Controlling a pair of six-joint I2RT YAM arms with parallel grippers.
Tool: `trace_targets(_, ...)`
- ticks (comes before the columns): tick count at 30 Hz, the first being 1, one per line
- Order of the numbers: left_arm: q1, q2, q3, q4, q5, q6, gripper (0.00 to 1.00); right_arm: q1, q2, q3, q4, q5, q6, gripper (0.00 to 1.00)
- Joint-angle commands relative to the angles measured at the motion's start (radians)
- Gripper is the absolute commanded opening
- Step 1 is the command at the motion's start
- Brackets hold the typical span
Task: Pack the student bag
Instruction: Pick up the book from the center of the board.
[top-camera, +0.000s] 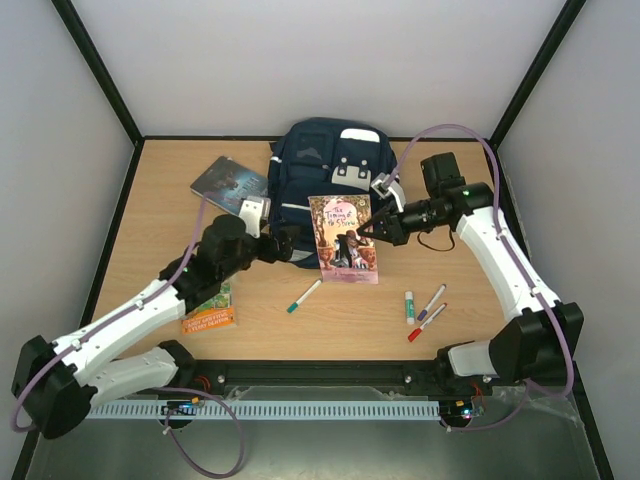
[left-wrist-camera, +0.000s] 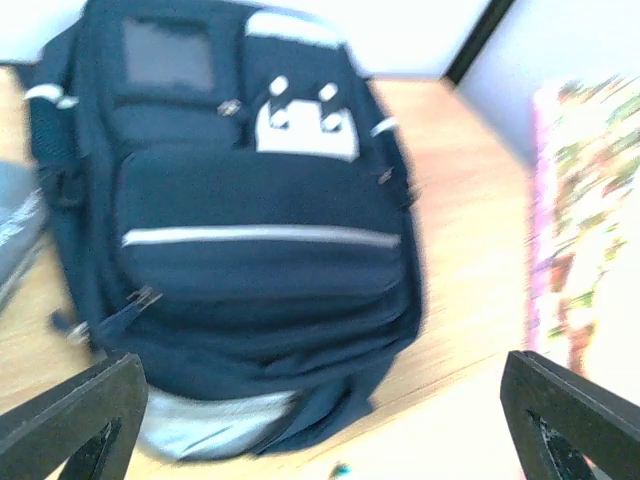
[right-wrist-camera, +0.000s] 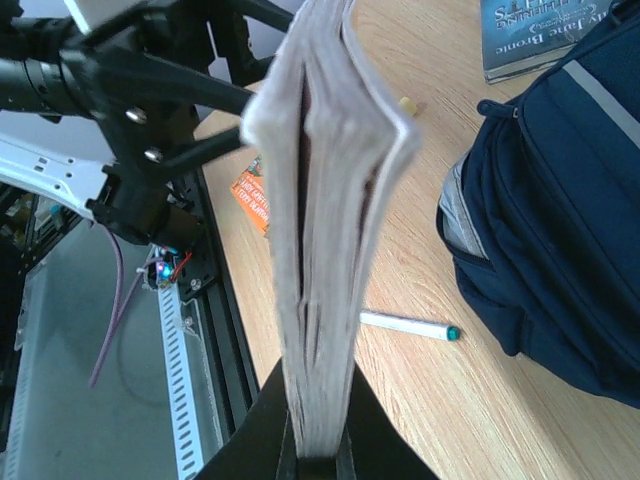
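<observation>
The student bag (top-camera: 325, 170), navy with white stripes and a pale front patch, lies flat at the back middle of the table and fills the left wrist view (left-wrist-camera: 250, 200). My right gripper (top-camera: 380, 232) is shut on the right edge of a pink-covered book (top-camera: 345, 240), holding it just off the table in front of the bag. In the right wrist view the book (right-wrist-camera: 330, 220) stands edge-on, pinched between the jaws (right-wrist-camera: 320, 455). My left gripper (top-camera: 288, 245) is open at the bag's near left corner, its fingers (left-wrist-camera: 70, 420) spread wide with nothing between them.
A blue book (top-camera: 228, 182) lies left of the bag. An orange book (top-camera: 210, 314) sits under the left arm. A green-capped marker (top-camera: 305, 296) lies at the middle front, and two more markers (top-camera: 422, 310) and a glue stick at the front right.
</observation>
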Motion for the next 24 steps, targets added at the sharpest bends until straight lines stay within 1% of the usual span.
trace_targets(1,0.051,-0.011,-0.061,0.301,0.313,-0.089,0.99,-0.002,0.023,0.048,-0.070,-0.050,-0.035,0.01)
trace_targets(3,0.071,0.001,-0.128,0.431,0.429,-0.169,0.99,-0.001,0.027,0.057,-0.068,-0.066,-0.032,0.01)
trace_targets(4,0.074,0.007,-0.171,0.538,0.481,-0.227,0.98,-0.002,0.029,0.061,-0.069,-0.073,-0.033,0.01)
trace_targets(5,0.073,0.015,-0.215,0.639,0.520,-0.276,0.98,-0.002,0.035,0.066,-0.073,-0.085,-0.038,0.01)
trace_targets(6,0.073,0.026,-0.239,0.702,0.543,-0.322,0.97,-0.001,0.039,0.073,-0.088,-0.099,-0.045,0.01)
trace_targets(9,0.072,0.052,-0.238,0.737,0.572,-0.334,0.95,-0.001,0.060,0.100,-0.135,-0.149,-0.068,0.01)
trace_targets(12,0.064,0.073,-0.239,0.790,0.612,-0.338,0.94,-0.002,0.069,0.103,-0.146,-0.183,-0.068,0.01)
trace_targets(15,0.047,0.111,-0.216,0.786,0.647,-0.313,0.91,-0.001,0.081,0.102,-0.146,-0.188,-0.055,0.01)
trace_targets(20,0.042,0.162,-0.182,0.803,0.687,-0.316,0.77,0.002,0.093,0.106,-0.143,-0.212,-0.027,0.01)
trace_targets(21,0.042,0.167,-0.176,0.807,0.691,-0.320,0.73,0.001,0.092,0.104,-0.139,-0.216,-0.021,0.01)
trace_targets(24,0.042,0.180,-0.155,0.795,0.701,-0.325,0.55,0.002,0.092,0.096,-0.118,-0.219,0.005,0.01)
